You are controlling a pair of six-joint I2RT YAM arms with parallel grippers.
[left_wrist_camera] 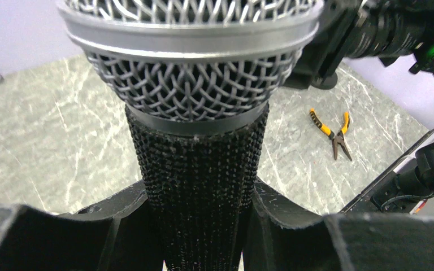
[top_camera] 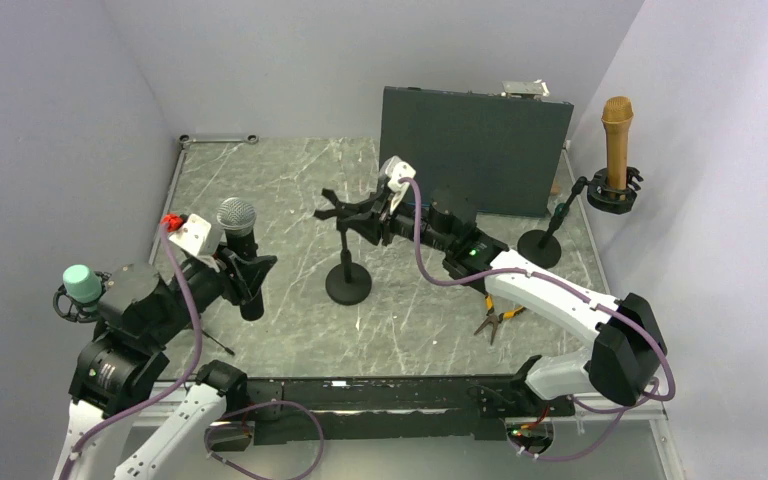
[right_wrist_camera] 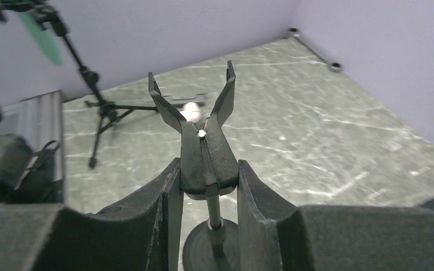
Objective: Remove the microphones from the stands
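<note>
Microphone, silver mesh head, black textured body point(left_wrist_camera: 198, 186): clamped upright in left gripper point(top_camera: 242, 270) near marbled worktop's point(top_camera: 290, 170) left edge, clear of black clip stand point(top_camera: 347, 255). Right gripper point(right_wrist_camera: 209, 175) narrowly flanking stand's clip point(right_wrist_camera: 203, 141), hold unclear. Keep squeeze firm; lower gently.

L jaws: clamp mic point(top_camera: 237, 222), off stand point(top_camera: 348, 283) | R jaws: at clip point(top_camera: 345, 212) | pliers point(top_camera: 497, 320) on table point(top_camera: 290, 170)

Top camera overlooks the table point(top_camera: 290, 180); close wrist cameras share it.

microphone point(left_wrist_camera: 195, 135): shiny silver wire-mesh head, rough black knurled body | stand clip point(right_wrist_camera: 206, 161): matt black plastic | worktop point(top_camera: 290, 180): smooth veined stone look
</note>
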